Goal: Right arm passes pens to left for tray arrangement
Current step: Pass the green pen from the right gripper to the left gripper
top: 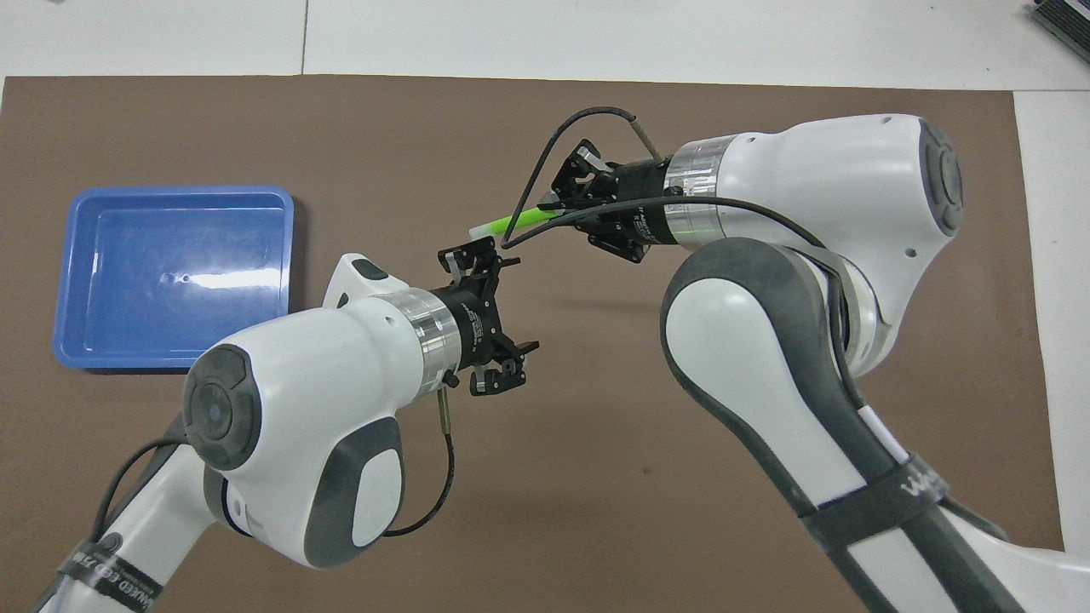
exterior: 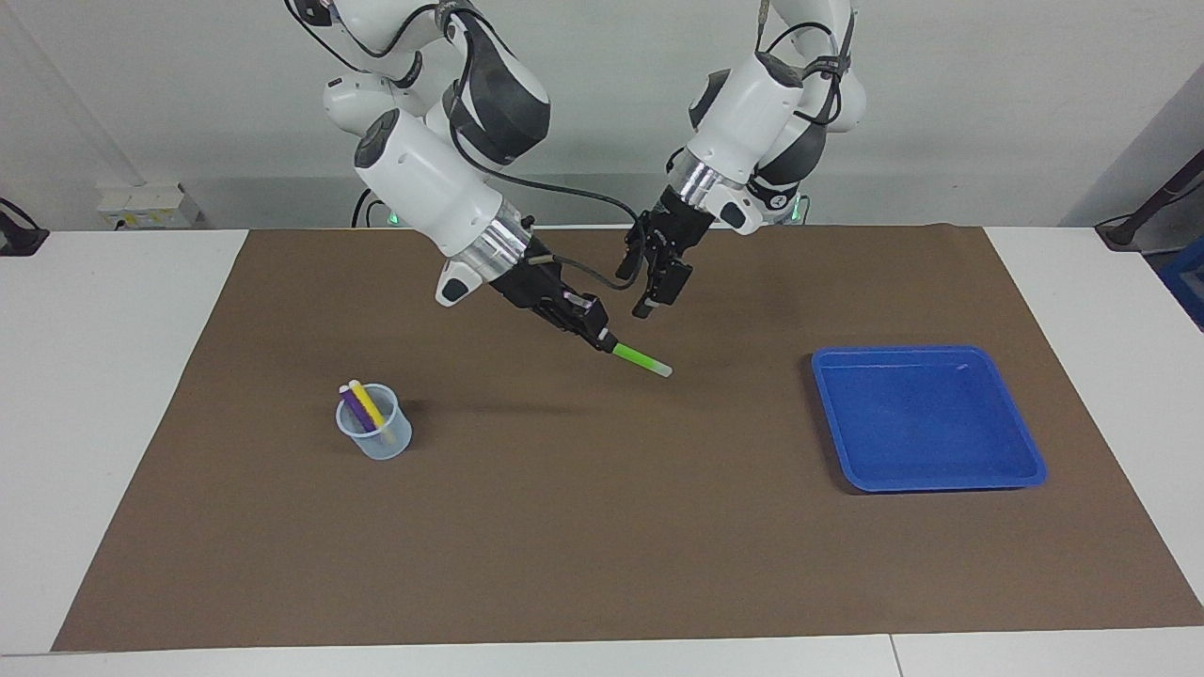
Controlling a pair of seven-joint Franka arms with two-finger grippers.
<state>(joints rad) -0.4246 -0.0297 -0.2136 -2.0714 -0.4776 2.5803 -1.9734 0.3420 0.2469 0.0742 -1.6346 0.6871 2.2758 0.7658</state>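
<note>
Right gripper (exterior: 600,337) clamped on green pen (exterior: 641,360) above the brown mat (exterior: 602,527), left gripper (exterior: 656,290) close beside with jaws apart, purple pen (exterior: 355,408) and yellow pen (exterior: 367,404) in clear cup (exterior: 376,440), blue tray (exterior: 926,418) toward the left arm's end, the green pen's tip reaching toward the left gripper.

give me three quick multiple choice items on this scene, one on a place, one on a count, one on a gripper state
1. Where is the slim green marker pen?
A. in the small clear plastic cup
B. held by the right gripper over the brown mat
C. in the shallow blue plastic tray

2. How many pens stand in the clear cup?
A. none
B. two
C. three

3. The left gripper is:
A. open, holding nothing
B. shut on the green pen
C. inside the tray

Answers:
1 B: the right gripper grips its end in the air.
2 B: one purple, one yellow.
3 A: its fingers stand apart beside the pen's tip; the blue tray holds nothing.
</note>
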